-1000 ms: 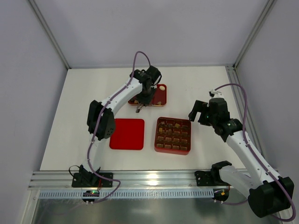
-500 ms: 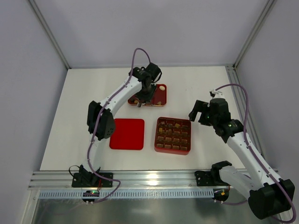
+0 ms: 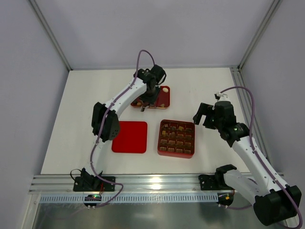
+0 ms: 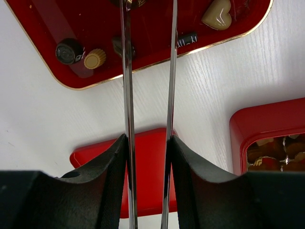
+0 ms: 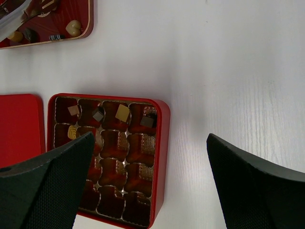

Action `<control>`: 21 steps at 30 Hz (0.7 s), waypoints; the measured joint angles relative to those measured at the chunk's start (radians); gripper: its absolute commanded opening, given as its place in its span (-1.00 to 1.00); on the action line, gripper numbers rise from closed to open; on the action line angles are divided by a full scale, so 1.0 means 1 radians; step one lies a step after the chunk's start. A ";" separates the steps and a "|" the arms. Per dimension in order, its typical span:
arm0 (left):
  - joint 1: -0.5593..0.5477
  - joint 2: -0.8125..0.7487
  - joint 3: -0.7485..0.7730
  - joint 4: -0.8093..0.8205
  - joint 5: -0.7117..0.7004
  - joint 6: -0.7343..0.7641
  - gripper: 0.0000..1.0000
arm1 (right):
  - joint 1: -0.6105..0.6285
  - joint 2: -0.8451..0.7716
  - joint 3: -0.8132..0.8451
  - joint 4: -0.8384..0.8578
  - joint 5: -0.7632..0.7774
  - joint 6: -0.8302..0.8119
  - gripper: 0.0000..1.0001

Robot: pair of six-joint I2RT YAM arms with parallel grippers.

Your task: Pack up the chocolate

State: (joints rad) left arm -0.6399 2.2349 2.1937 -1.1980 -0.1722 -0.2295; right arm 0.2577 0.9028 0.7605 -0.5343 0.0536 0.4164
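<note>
My left gripper is shut on a pair of metal tweezers that reach over the near edge of a red tray. Loose chocolate lies on that tray: a cream heart, a tan round and dark pieces. A dark piece sits at the tweezer tips, cut off by the frame edge, and I cannot tell if it is pinched. The red gridded box holds several pieces in its far rows. My right gripper hangs open off the box's far right corner.
The flat red lid lies left of the box, under my left wrist. White tabletop surrounds the tray, box and lid. Metal rails run along the near and right table edges.
The left arm has shifted the tweezers slightly back, from just in front of the tray onto its near edge. The right arm has barely moved.
</note>
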 measured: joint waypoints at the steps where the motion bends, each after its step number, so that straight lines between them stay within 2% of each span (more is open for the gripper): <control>1: 0.000 0.000 0.002 -0.001 0.000 0.000 -0.24 | 0.000 -0.002 0.000 -0.001 0.000 0.000 1.00; 17: 0.000 0.002 0.013 -0.017 -0.011 0.001 -0.25 | 0.000 -0.006 0.000 -0.004 -0.001 0.001 1.00; 21: 0.000 0.002 0.013 -0.021 -0.011 0.002 -0.35 | 0.000 -0.006 0.000 -0.004 -0.001 0.001 1.00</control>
State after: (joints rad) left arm -0.6399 2.2368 2.2070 -1.2190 -0.1829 -0.2276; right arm 0.2577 0.8967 0.7605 -0.5381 0.0528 0.4171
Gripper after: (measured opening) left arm 0.347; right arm 0.996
